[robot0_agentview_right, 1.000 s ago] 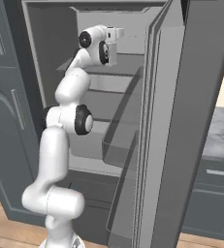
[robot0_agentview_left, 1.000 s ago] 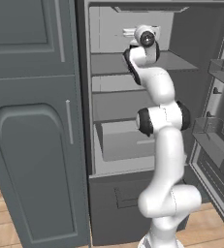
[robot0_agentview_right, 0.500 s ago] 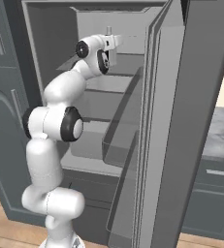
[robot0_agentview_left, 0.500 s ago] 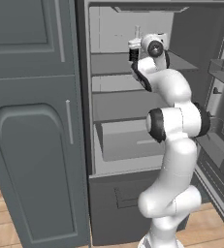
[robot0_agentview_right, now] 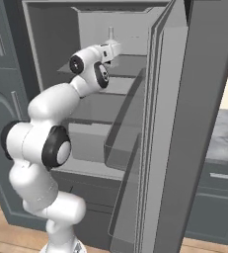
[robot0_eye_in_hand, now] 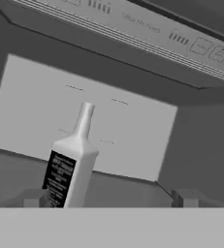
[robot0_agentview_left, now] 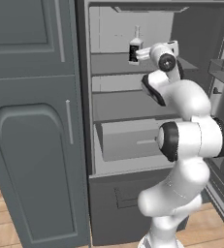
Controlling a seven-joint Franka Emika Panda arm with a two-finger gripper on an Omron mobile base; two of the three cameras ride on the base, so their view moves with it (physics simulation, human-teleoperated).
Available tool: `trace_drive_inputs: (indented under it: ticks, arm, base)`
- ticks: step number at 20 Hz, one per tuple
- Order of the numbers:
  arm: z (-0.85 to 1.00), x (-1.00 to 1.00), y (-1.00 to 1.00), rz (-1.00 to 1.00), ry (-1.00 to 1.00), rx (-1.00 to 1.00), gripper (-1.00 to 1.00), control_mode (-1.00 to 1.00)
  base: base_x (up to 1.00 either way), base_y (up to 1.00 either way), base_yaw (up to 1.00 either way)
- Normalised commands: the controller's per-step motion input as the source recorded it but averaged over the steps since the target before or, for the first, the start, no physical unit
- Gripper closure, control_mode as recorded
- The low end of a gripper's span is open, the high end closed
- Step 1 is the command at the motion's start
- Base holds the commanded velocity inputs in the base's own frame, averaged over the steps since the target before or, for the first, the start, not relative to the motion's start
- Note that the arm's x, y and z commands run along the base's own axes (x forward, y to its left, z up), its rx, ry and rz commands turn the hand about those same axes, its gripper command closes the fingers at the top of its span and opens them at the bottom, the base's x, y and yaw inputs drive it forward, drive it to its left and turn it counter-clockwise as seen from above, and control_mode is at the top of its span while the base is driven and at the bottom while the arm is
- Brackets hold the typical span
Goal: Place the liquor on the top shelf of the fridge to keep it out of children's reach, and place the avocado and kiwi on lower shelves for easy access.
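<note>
Liquor bottle (robot0_agentview_left: 135, 49) stands upright on the top shelf (robot0_agentview_left: 114, 62) of the open fridge (robot0_agentview_left: 128, 191), near the pale back wall. The gripper (robot0_agentview_left: 139, 54) is at the same height, just in front of the bottle, with its jaws wide apart and nothing between them. In the hand view the two dark fingertips (robot0_eye_in_hand: 34, 198) are seen low at both sides; the left one is very close to the bottle's foot, but I cannot tell if it touches. The bottle is slim and whitish-clear, with a narrow neck, a pale cap and a large black label with small white writing. In the right base view the bottle's neck (robot0_agentview_right: 111, 34) rises behind the hand
</note>
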Motion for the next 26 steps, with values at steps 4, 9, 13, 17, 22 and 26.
trace_drive_inputs:
  ticks: [4, 9, 13, 17, 22, 26]
  arm:
    - [0.0, -1.0, 0.04, -0.03, 0.16, -0.01, -1.0, -1.0]
    - [0.0, -1.0, 0.0, -0.02, 0.36, 0.02, -1.0, -1.0]
    - [0.0, -0.99, 0.0, 0.0, 0.47, 0.1, -1.0, -1.0]
    - [0.0, -0.99, -0.01, 0.0, 0.43, 0.14, -1.0, -1.0]
    - [-0.28, -0.97, -0.01, 0.0, 0.29, 0.14, -1.0, -1.0]
    - [-0.53, -0.73, 0.11, 0.02, 0.17, 0.11, -1.0, -1.0]
  base:
    - [0.0, 0.0, 0.0]
    - [0.0, 0.0, 0.0]
    - [0.0, 0.0, 0.0]
    - [0.0, 0.0, 0.0]
    - [0.0, 0.0, 0.0]
    - [0.0, 0.0, 0.0]
